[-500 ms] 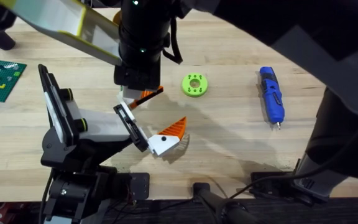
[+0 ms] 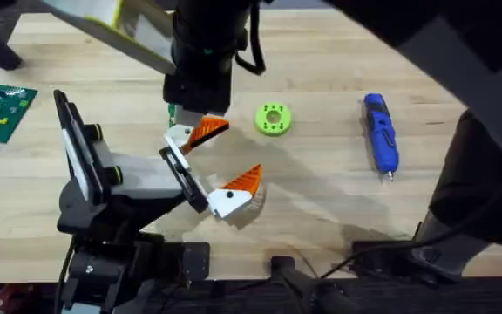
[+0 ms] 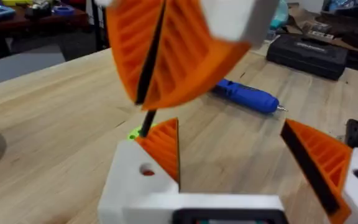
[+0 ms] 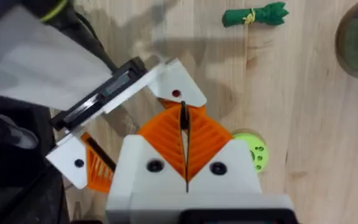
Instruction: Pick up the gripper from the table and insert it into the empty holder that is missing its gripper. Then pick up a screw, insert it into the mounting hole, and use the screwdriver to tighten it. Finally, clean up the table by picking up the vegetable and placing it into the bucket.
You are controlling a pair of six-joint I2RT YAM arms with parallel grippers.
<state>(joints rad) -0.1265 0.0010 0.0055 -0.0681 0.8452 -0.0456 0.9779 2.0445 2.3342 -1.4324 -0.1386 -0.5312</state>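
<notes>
Right gripper (image 4: 184,115) clamped shut, tips just beside the gripper (image 4: 176,93) on left gripper (image 3: 229,127), which is spread open. One screwdriver (image 2: 380,135), one vegetable (image 4: 255,15) and one lime disc (image 2: 274,119) on table (image 2: 321,201).

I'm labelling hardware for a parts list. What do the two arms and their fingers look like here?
The right gripper has white plastic finger bases, each with a dark screw hole, carrying orange ribbed wedge pads. The left gripper is built alike: a white body and orange ribbed fingers. From overhead, the arm above the table is black, with a small green light and black cables looping beside it.
</notes>
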